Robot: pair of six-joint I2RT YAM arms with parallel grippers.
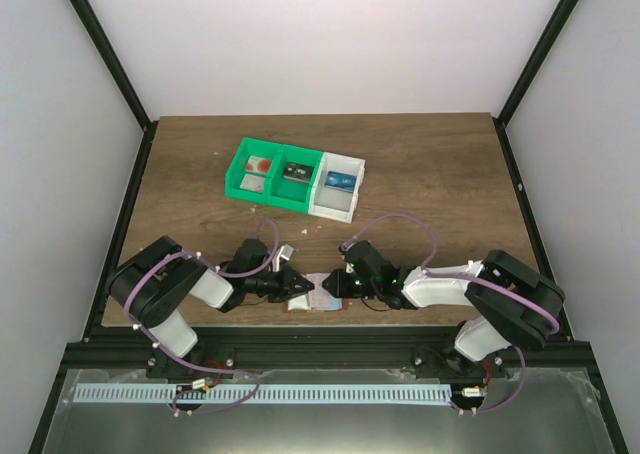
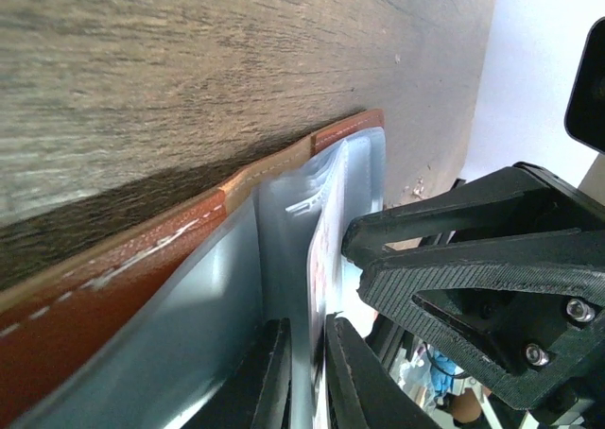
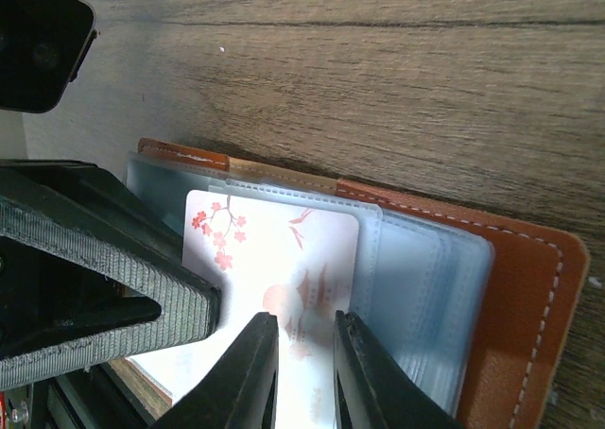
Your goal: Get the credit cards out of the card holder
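Card holder [image 3: 510, 287] lay open on the wooden surface [image 3: 397, 60] at its near edge. Left fingers [image 2: 269, 382] were pinched narrow on one pale grey-blue pocket leaf, seemingly to anchor the card holder. Right fingers [image 3: 246, 372] were closed on the whitish-pink card [image 3: 274, 259], printed with blossom, apparently so it could slide free. How much of it sat inside a pocket was unclear.

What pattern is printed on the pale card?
The card shows reddish blossoms; right wrist view.
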